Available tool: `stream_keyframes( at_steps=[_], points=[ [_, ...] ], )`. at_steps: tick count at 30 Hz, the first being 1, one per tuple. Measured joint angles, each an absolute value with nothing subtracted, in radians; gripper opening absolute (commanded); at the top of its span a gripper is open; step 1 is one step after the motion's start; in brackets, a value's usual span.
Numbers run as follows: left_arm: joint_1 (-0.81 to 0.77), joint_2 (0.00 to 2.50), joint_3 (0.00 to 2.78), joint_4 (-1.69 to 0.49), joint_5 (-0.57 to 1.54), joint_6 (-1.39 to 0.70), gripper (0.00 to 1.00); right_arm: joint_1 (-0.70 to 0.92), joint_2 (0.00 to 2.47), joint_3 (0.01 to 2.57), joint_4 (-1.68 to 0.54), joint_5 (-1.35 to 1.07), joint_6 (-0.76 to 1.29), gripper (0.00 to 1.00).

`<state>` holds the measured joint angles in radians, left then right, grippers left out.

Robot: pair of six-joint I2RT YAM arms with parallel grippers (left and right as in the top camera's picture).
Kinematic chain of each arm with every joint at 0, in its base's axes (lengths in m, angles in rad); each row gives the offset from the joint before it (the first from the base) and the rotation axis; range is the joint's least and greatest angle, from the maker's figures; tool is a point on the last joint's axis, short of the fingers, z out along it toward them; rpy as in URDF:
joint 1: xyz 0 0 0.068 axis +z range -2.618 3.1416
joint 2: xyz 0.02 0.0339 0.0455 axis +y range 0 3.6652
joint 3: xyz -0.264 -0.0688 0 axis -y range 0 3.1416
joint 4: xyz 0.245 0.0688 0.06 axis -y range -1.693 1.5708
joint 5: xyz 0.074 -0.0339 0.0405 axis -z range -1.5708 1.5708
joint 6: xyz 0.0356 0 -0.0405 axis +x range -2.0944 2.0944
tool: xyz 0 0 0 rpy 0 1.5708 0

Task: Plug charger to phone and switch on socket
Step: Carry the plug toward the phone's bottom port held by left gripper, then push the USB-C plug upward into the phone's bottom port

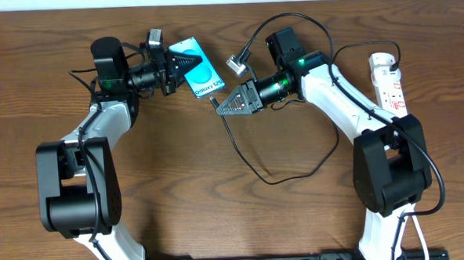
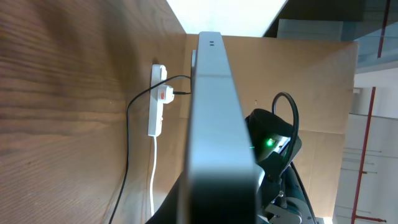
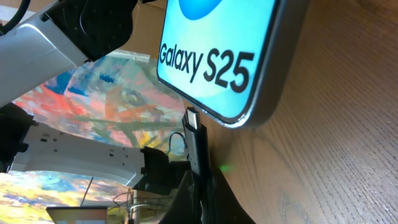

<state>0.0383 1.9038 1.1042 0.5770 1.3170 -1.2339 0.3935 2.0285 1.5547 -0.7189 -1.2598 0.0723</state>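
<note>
On the table's (image 1: 220, 224) far side, left gripper (image 1: 188, 67) clasps cyan-screened phone (image 1: 207, 86); right gripper (image 1: 221, 105) pinches black charger (image 3: 196, 134).

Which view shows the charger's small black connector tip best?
Right wrist: the small black connector tip sits close up, at the flat teal-screened phone's bottom edge. Overhead shows only a speck; the left wrist view doesn't show it.

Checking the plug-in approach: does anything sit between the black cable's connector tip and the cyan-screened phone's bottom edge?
Nothing visible does. The thin black charger cable's connector tip, held by the right gripper, sits right at the bottom edge of the flat cyan-screened phone, which the left gripper holds.
</note>
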Motion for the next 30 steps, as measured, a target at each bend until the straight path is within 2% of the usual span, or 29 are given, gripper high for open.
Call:
stream_keyframes(
  at_steps=[30],
  points=[
    [0.038,1.904,1.104,0.577,1.313,-1.229,0.07,0.374,2.028,1.555,-0.686,-1.259,0.088,0.01]
  ],
)
